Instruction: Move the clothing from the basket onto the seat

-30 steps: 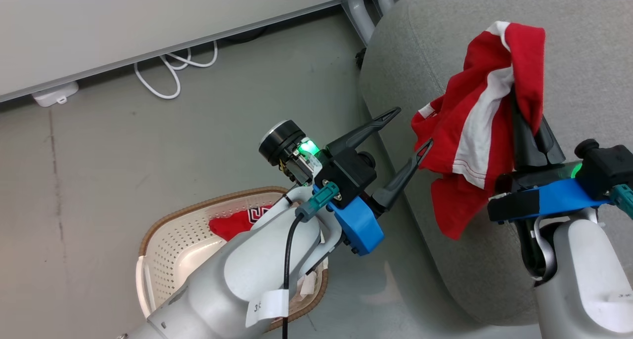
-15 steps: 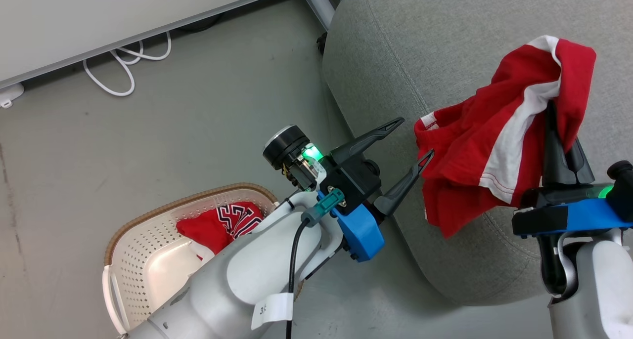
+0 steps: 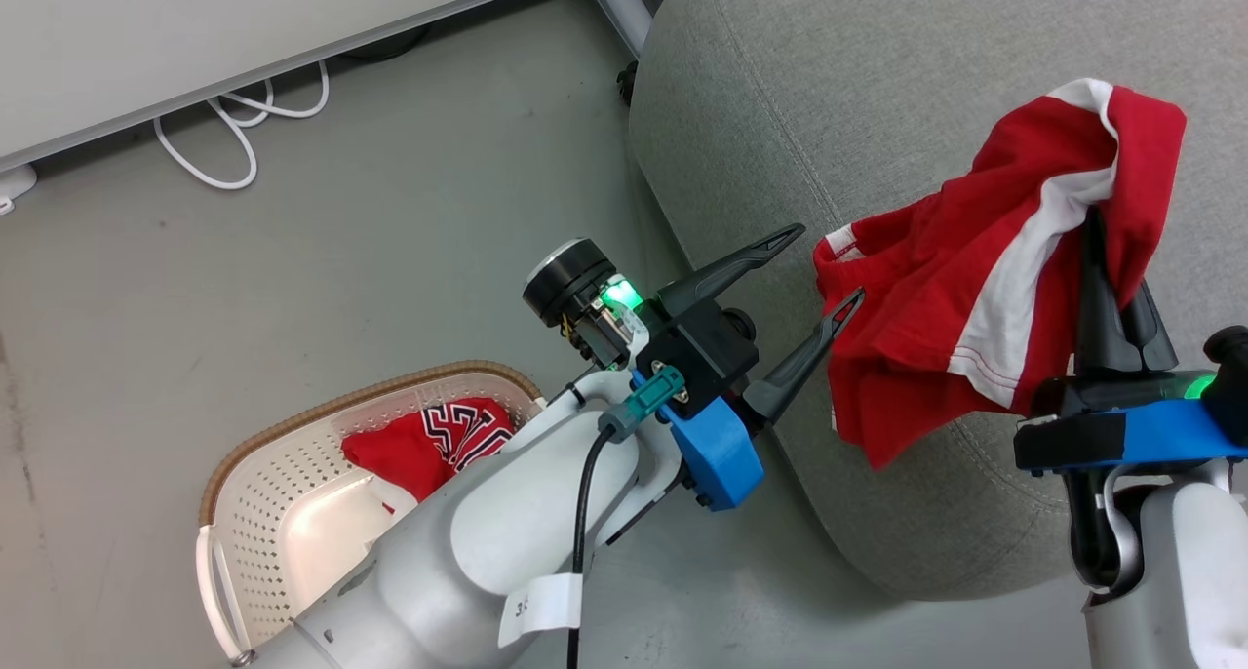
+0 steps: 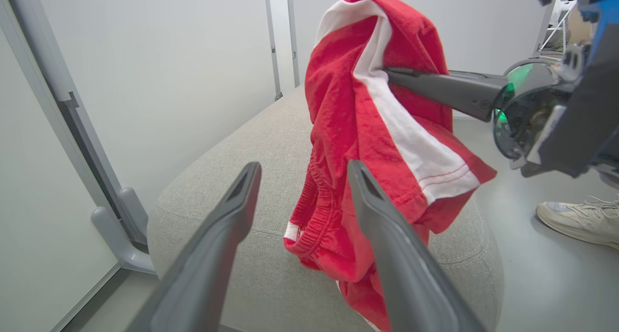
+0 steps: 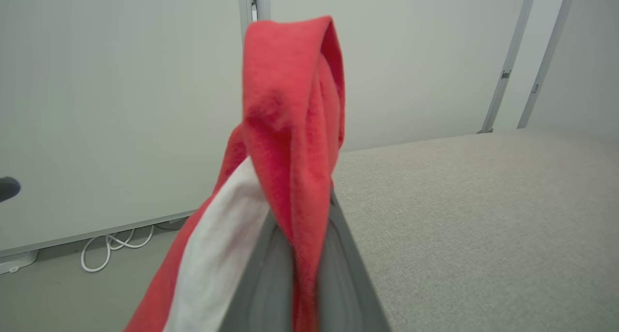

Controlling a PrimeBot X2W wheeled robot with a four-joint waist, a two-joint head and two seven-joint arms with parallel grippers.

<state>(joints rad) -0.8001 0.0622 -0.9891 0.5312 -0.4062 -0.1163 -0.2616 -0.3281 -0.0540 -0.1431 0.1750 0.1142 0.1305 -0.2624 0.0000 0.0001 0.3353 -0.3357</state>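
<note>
My right gripper [image 3: 1097, 230] is shut on red shorts with a white side stripe [image 3: 985, 269], which hang above the light-grey seat [image 3: 829, 94]. In the right wrist view the shorts [image 5: 290, 128] drape over my closed fingers. My left gripper [image 3: 824, 264] stands open just left of the hanging shorts [image 4: 377, 119], with nothing between its fingers. A second red garment with black-and-white lettering [image 3: 439, 440] lies in the cream perforated basket [image 3: 283, 513] on the floor, partly hidden by my left forearm.
A white cable [image 3: 244, 133] loops on the grey floor along the white wall panel [image 3: 195, 25]. Grey metal legs [image 3: 624, 6] stand by the seat's far corner. A person's pale shoe [image 4: 580, 218] rests on the floor beyond the seat.
The head view has shifted, so the seat and basket sit further left than a second ago. The right gripper keeps its hold on the shorts; the left gripper stays open beside them.
</note>
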